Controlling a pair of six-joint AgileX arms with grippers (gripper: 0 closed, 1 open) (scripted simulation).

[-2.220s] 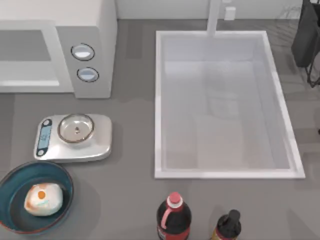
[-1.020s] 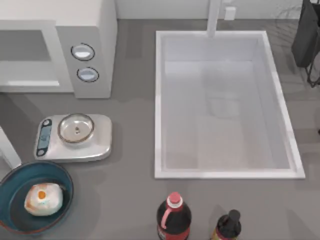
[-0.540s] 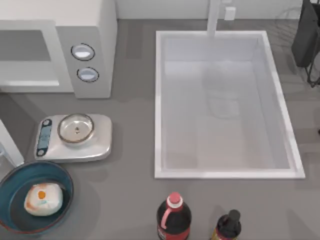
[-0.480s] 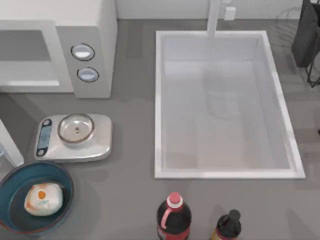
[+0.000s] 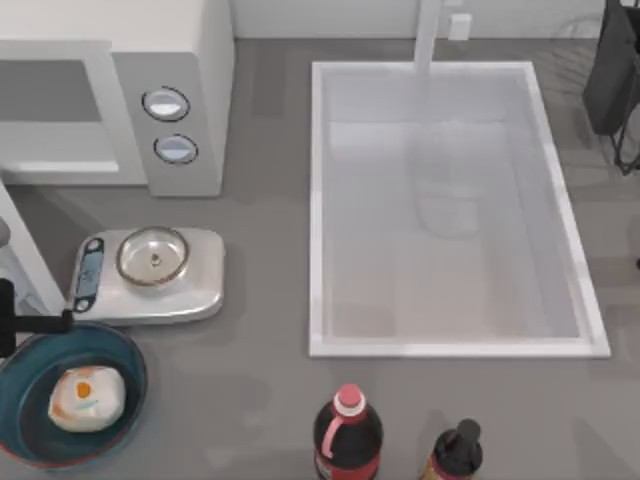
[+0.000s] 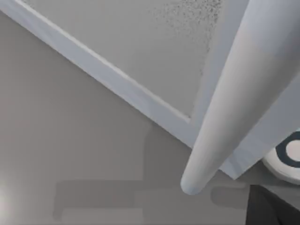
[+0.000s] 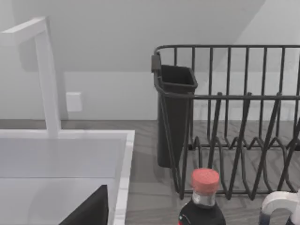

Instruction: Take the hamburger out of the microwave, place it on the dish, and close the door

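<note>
Surface is viewed straight down from above. Microwave door is seen very close by the left wrist camera. Sink and cola bottle are shared by top and right wrist views.

No legible text or labels anywhere.

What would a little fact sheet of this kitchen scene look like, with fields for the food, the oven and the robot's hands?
food: hamburger lying in the blue dish, near left corner of the table
microwave: far left; its door stands open, not yet closed
left hand: at the left edge, next to the door and just above the dish
nearby: silver scale with a steel bowl, sink, two bottles
</note>
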